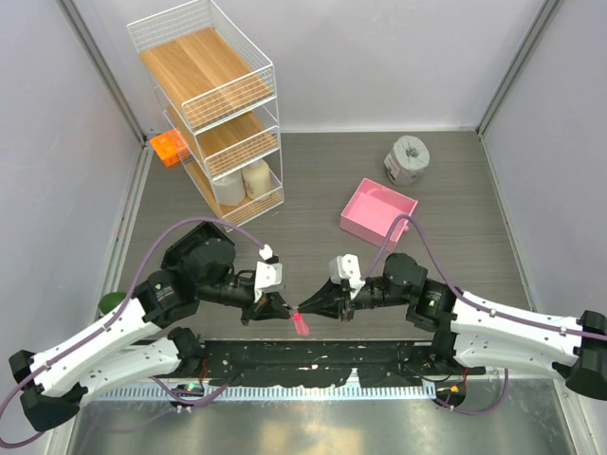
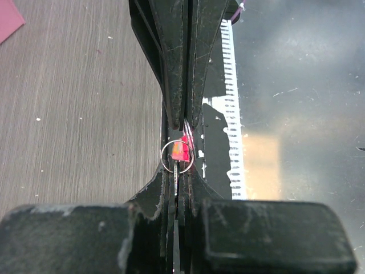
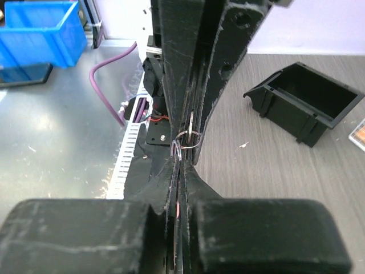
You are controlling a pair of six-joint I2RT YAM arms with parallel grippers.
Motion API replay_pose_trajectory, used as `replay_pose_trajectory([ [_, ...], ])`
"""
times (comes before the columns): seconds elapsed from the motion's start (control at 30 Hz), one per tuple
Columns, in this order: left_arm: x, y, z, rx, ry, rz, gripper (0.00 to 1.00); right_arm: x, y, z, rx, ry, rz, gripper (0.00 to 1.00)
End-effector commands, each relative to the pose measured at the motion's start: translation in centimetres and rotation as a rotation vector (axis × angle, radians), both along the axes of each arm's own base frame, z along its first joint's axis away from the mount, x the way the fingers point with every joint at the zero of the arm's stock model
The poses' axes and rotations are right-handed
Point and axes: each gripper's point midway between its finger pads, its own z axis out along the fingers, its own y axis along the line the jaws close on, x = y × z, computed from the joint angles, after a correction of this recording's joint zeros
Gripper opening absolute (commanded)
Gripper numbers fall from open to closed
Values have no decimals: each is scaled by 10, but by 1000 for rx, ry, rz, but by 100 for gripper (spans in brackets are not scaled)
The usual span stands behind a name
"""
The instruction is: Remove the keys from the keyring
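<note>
Left hand (image 1: 283,310) clamped shut on a thin silver wire ring (image 2: 163,156) meets right hand (image 1: 305,309), closed on a pink-red strip-shaped key tag (image 1: 302,325), above grey wood-grain surface (image 1: 455,256).

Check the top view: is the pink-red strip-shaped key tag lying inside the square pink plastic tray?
No, the key tag hangs between the left gripper and right gripper, apart from the tray.
</note>
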Motion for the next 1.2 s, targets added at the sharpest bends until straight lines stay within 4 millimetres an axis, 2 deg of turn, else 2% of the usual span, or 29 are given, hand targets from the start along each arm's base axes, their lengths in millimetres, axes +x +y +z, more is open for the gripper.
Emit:
replay_pose_trajectory([
  [0.0,1,-5,4,-30,2,-2,0,14,0,37,242,144,-109,5],
  [0.03,1,-5,3,-29,3,-2,0,18,-3,52,322,144,-124,5],
  [0.07,2,-5,3,-31,4,0,0,17,-5,46,339,206,-125,5],
  [0.13,2,-5,1,-31,8,1,0,20,-15,67,500,241,-143,5],
  [0.17,2,-6,1,-32,12,2,0,21,-17,59,509,261,-153,5],
  [0.2,1,-6,0,-33,15,1,0,27,-23,67,564,287,-180,5],
  [0.37,0,-9,-2,-40,27,-7,0,37,-29,66,614,344,-241,5],
  [0.4,0,-9,-4,-38,31,-6,0,39,-32,71,643,359,-248,5],
  [0.57,1,-13,-8,-47,49,-6,0,44,-30,71,660,372,-267,7],
  [0.6,1,-13,-8,-46,49,-3,0,45,-29,69,650,368,-272,26],
  [0.67,3,-13,-8,-42,45,8,0,46,-29,66,641,354,-278,50],
  [0.7,3,-12,-8,-40,40,13,0,45,-31,66,640,329,-283,57],
  [0.73,4,-11,-6,-42,33,18,0,45,-34,67,632,316,-291,62],
  [0.83,3,-7,-3,-43,16,17,0,44,-33,58,520,180,-311,62],
  [0.87,2,-6,-4,-41,15,14,0,42,-33,49,445,161,-316,62],
  [0.9,1,-6,-2,-43,13,10,0,40,-32,52,405,87,-303,62],
  [0.93,1,-5,-2,-44,11,7,0,37,-31,43,332,72,-287,61],
  [0.97,0,-5,-2,-44,14,3,0,32,-30,49,306,-2,-252,61],
  [1.0,0,-5,-1,-45,12,0,0,30,-29,31,218,-11,-237,62],
  [1.03,-1,-5,-1,-44,13,-1,0,24,-28,28,159,-61,-197,62],
  [1.07,-1,-5,0,-44,14,-4,0,23,-27,34,146,-85,-179,63],
  [1.1,-1,-6,-1,-42,16,-5,0,17,-27,23,89,-120,-136,63],
  [1.13,-1,-6,1,-47,16,-8,0,16,-24,27,76,-137,-116,63],
  [1.17,-1,-6,1,-46,18,-9,0,14,-24,20,38,-163,-92,63],
])
